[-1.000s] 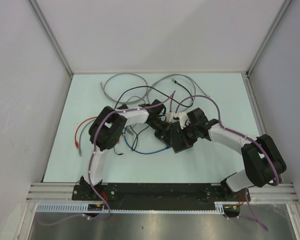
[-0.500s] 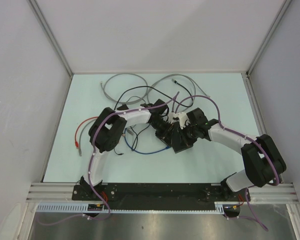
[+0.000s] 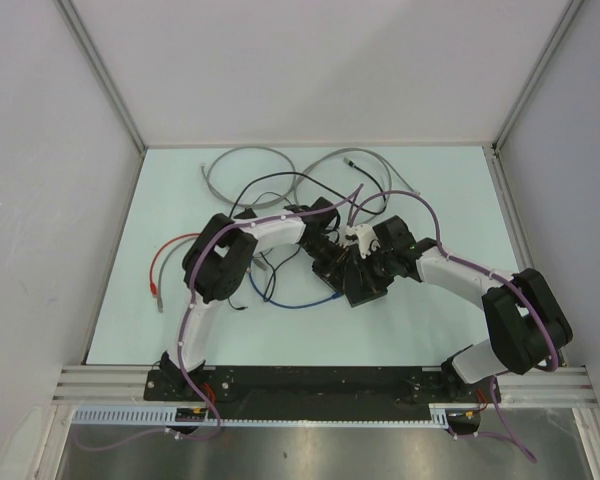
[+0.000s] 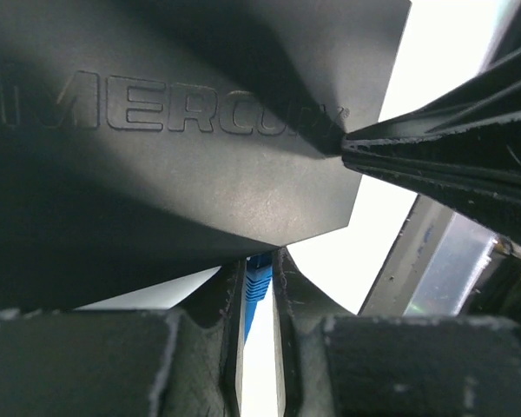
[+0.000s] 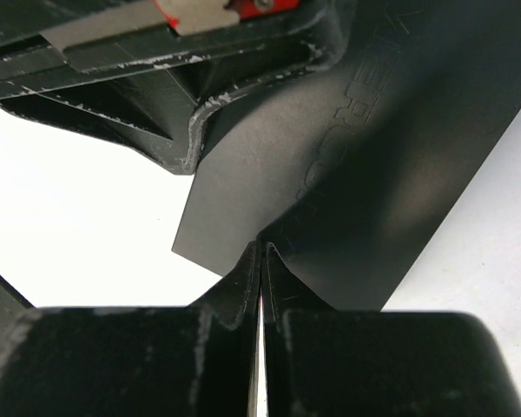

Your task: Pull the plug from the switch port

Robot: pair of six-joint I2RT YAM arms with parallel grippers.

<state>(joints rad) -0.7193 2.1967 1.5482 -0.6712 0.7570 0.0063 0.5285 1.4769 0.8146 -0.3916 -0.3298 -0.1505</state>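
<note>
The switch [image 3: 366,291] is a flat matte-black box at mid-table, with embossed lettering on top [image 4: 200,174]. My left gripper [image 3: 334,268] is at its left edge. In the left wrist view it [image 4: 259,262] is shut on the blue plug [image 4: 257,291], which runs under the box's edge; the port itself is hidden. The blue cable [image 3: 300,303] trails off to the left. My right gripper [image 3: 369,266] is shut, with its tips [image 5: 260,248] resting on the top face of the box [image 5: 373,174]. It also shows in the left wrist view [image 4: 451,165].
Loose grey cables [image 3: 242,153] lie at the back of the table. A black cord [image 3: 280,180] loops behind the arms. A red cable [image 3: 164,266] lies at the left. White walls enclose the table on three sides.
My left gripper is still in against the switch's left edge. The right arm and the box have barely moved.
</note>
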